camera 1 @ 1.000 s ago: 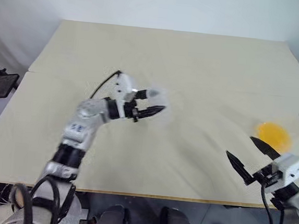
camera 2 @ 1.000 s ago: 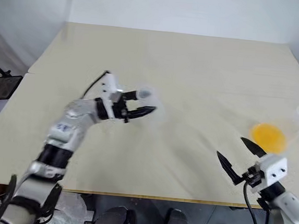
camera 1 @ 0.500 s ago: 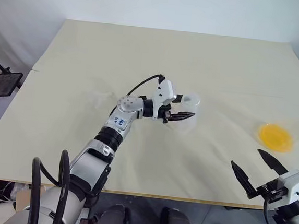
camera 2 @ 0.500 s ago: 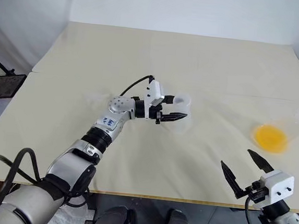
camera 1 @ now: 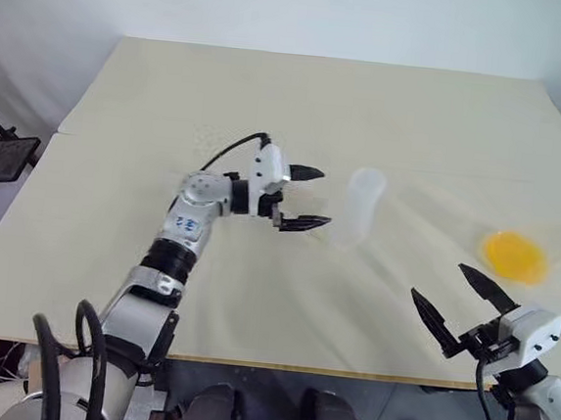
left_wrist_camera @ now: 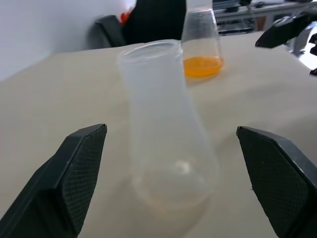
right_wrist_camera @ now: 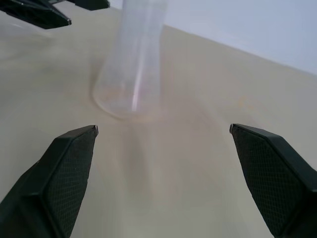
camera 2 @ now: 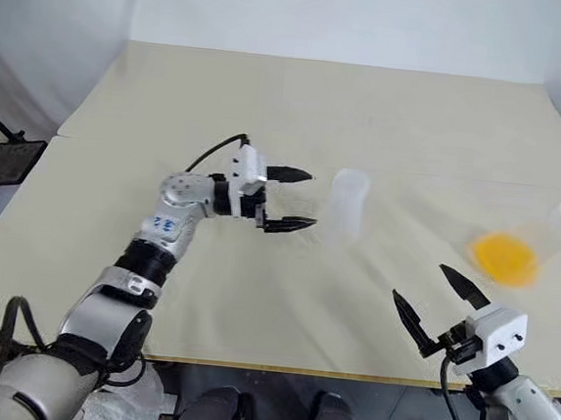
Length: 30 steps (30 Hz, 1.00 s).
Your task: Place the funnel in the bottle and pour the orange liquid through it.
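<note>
Beige table (camera 1: 300,104) carrying everything, largest surface in sight. Left arm reaching out from near-left side toward table's middle, left gripper (camera 1: 305,197) level, fingers spread wide, nothing held, tips just short of the bottle, not touching. Right gripper (camera 1: 459,299) low by the near-right corner, jaws also spread wide, empty, well apart from all glassware.

Clear bottle (camera 1: 355,209) upright near table centre, a bit toward the right edge, free-standing, just beyond left fingertips; seen again between the left fingers (left_wrist_camera: 81,171) in left wrist view as bottle (left_wrist_camera: 166,129), mouth uncovered, seemingly empty. Same bottle base in right wrist view (right_wrist_camera: 130,84), with right fingers (right_wrist_camera: 67,168) either side of frame.

Conical flask (left_wrist_camera: 200,42) standing near the right edge, well apart from bottle. Orange liquid (camera 1: 515,256) pooled in flask bottom, shallow layer; also orange liquid (left_wrist_camera: 202,66) in left wrist view.

Funnel: cannot tell location; faint clear shape at right edge too indistinct to name.
</note>
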Motion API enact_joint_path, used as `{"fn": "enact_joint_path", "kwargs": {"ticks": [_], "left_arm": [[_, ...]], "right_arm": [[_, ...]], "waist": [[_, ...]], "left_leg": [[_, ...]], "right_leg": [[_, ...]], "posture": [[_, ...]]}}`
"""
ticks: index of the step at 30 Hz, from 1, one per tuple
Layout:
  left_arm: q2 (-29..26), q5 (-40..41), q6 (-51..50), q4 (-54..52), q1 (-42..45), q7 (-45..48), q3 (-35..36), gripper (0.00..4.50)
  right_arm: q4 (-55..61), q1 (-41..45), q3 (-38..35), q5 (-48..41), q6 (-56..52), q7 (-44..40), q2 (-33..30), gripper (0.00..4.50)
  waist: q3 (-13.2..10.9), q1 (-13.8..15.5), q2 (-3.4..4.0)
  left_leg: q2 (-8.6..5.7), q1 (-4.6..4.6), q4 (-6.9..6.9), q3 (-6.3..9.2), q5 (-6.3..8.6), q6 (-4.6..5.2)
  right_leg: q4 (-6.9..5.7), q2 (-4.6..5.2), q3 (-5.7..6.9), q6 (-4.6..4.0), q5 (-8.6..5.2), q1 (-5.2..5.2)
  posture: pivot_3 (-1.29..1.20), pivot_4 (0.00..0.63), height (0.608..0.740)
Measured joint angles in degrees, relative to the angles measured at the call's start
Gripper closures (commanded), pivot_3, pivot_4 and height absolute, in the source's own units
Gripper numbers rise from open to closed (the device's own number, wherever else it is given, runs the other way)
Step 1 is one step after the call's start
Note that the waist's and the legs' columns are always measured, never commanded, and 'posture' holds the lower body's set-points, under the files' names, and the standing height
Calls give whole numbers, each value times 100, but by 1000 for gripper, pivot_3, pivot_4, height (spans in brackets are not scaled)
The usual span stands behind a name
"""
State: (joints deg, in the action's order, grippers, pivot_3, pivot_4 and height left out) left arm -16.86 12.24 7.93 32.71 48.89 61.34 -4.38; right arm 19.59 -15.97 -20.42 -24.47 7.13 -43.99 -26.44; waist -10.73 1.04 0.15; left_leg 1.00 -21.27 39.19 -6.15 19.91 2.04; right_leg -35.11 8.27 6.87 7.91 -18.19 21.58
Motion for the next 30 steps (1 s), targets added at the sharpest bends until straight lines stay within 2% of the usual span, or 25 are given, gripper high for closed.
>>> {"fn": "enact_joint_path", "kwargs": {"ticks": [5,8,11,13,14,20,26,29,30], "left_arm": [[-777,350,-244,-1331,-981,-425,844,37],[-1101,565,-768,-2471,-1862,-1042,1487,37],[-1279,707,-1356,-3679,-3101,-1664,2096,37],[-1218,805,-1567,-4186,-3782,-1939,2366,37],[-937,902,-1621,-4696,-4560,-2323,2822,37],[-196,998,-1537,-5424,-6208,-3107,3586,37],[103,1109,-1514,-5727,-6752,-3422,3559,37],[40,1094,-1594,-5686,-6447,-3525,3319,37],[-111,1023,-1614,-5492,-6015,-3568,3171,37]], "right_arm": [[-234,787,374,-135,-189,-376,-294,0],[-473,1458,710,-181,-323,-670,-463,0],[-700,2050,1013,-264,-507,-991,-551,0],[-797,2289,1138,-318,-602,-1138,-564,0],[-914,2551,1301,-343,-659,-1304,-577,0],[-1193,2858,1456,-369,-727,-1598,-613,0],[-1282,2869,1459,-370,-763,-1701,-678,0],[-1281,2854,1445,-369,-778,-1693,-685,0],[-1276,2828,1424,-368,-824,-1651,-688,0]], "waist": [[0,-54,0],[-1,-104,0],[-1,-107,1],[-1,-95,0],[-1,-111,0],[2,-59,-10],[2,30,-10],[2,32,-10],[3,50,-8]], "left_leg": [[19,1,3,15,0,0],[13,2,7,23,1,2],[12,2,6,39,1,2],[13,1,6,46,1,3],[11,2,6,49,3,6],[9,-2,9,66,4,6],[9,-2,9,59,5,7],[9,-2,9,58,5,7],[8,-2,9,60,3,5]], "right_leg": [[-23,12,10,0,0,0],[-33,24,13,0,0,-2],[-38,28,20,0,0,-5],[-38,29,23,0,0,-7],[-35,31,22,0,0,-11],[-21,34,33,-1,0,-25],[-1,34,29,-1,0,-29],[-2,33,29,-1,0,-29],[-7,33,34,-1,0,-28]], "posture": [[0,150,740],[0,150,740],[0,150,740],[0,150,740],[0,150,740],[0,150,740],[0,150,740],[0,150,740],[0,150,740]]}}
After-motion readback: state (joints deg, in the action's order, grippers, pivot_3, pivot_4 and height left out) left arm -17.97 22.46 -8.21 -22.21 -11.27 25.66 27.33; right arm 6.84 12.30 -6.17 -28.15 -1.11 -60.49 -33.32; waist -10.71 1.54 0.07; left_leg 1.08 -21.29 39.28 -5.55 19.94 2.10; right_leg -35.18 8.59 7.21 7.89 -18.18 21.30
